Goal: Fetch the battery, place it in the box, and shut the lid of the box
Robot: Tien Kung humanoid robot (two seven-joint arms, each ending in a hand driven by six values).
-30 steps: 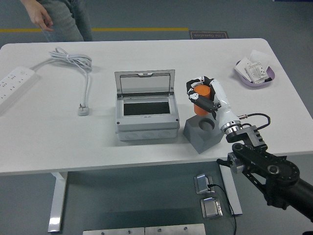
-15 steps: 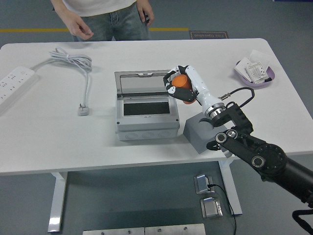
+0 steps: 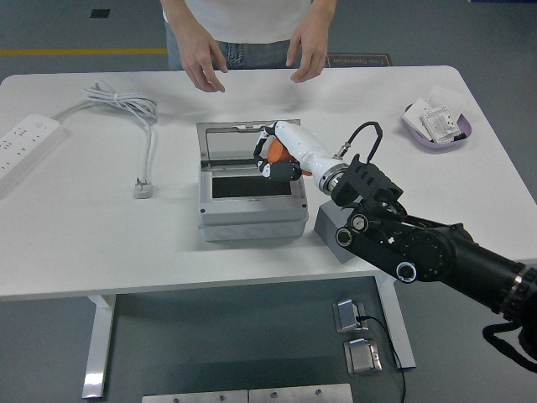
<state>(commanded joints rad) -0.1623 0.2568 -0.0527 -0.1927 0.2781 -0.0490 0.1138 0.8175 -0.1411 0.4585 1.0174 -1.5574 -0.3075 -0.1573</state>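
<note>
A grey box (image 3: 249, 220) stands mid-table with its clear lid (image 3: 243, 143) raised upright at the back. My right hand (image 3: 276, 158) is over the right part of the box's open top, shut on an orange battery (image 3: 277, 152). A grey block (image 3: 329, 231) with a holder hole sits right of the box, mostly hidden behind my right arm. My left arm is out of view.
A person stands at the far side with both hands (image 3: 204, 70) held over the table's far edge. A white power strip (image 3: 23, 138) and its coiled cable (image 3: 126, 105) lie at the left. A purple dish (image 3: 436, 124) with packets sits far right.
My right hand has carried the battery left from above the grey block to over the open box. The person has stepped to the middle and brought both hands over the table's edge.
</note>
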